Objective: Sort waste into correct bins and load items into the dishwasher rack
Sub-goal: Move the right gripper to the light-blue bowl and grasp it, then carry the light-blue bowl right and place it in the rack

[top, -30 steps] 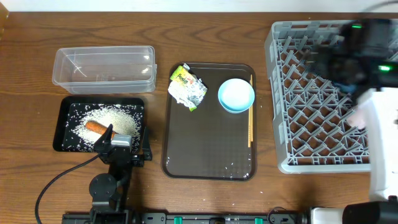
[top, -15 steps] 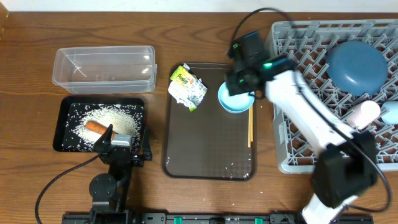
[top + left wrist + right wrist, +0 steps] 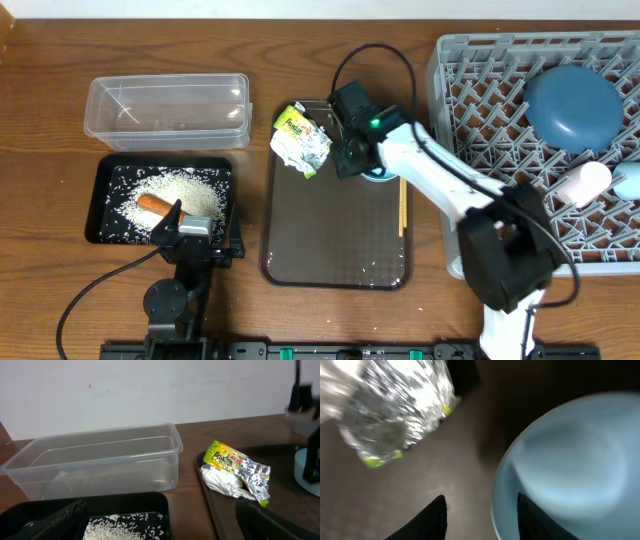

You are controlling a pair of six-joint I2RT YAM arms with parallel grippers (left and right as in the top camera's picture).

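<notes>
- The right jaws (image 3: 480, 510) straddle the left rim of the light-blue bowl (image 3: 560, 465), one finger outside and one inside; whether they actually pinch it I cannot tell.
- The bowl sits at the 1 o'clock corner of the brown tray (image 3: 335, 230), with the wrapper (image 3: 302, 140) at 11 o'clock and the chopsticks (image 3: 402, 205) along the 3 o'clock edge.
- The left jaws (image 3: 195, 232) are spread wide and empty, at the 5 o'clock corner of the black tray (image 3: 100, 200), which holds rice (image 3: 180, 190) and a carrot (image 3: 153, 203).
- The clear box (image 3: 167, 110) stands at 12 o'clock of the black tray.
- On the tabletop (image 3: 50, 80) at 3 o'clock, the rack (image 3: 500, 150) carries the dark-blue dish (image 3: 572, 107) and the white cup (image 3: 583, 183).
</notes>
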